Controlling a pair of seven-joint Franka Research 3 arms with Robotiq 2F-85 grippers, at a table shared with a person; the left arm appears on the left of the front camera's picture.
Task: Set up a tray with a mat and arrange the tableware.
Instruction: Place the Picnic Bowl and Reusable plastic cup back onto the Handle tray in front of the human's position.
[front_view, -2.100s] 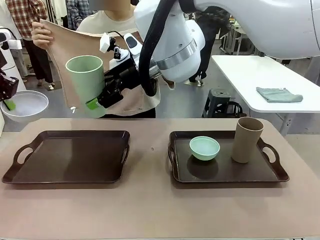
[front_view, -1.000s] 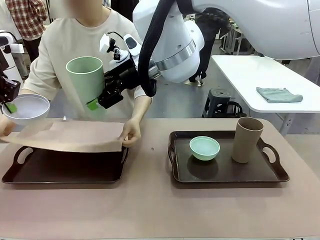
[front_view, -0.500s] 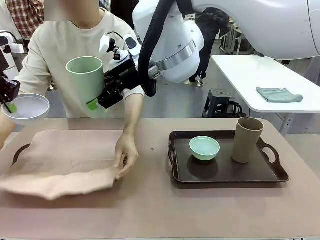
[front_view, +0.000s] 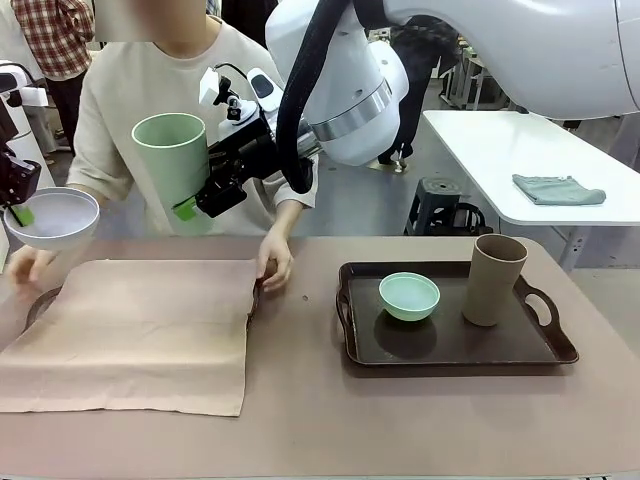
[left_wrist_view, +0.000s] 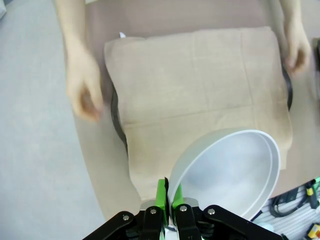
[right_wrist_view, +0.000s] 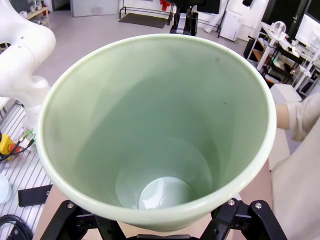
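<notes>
Left pincer (front_view: 18, 213) clamps the white bowl (front_view: 52, 217) over the mat (front_view: 140, 330); right pincer (front_view: 186, 208) clamps the pale-green tumbler (front_view: 172, 160).

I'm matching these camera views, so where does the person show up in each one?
Front view: the person is upper left of centre, hands at the far corners of the mat.
Left wrist view: one hand left of the mat, the other at the upper right.
Right wrist view: a cream sleeve at the right edge, beyond the pale-green tumbler.
Shared: the mat, front and left wrist; the tumbler, front and right wrist.
</notes>
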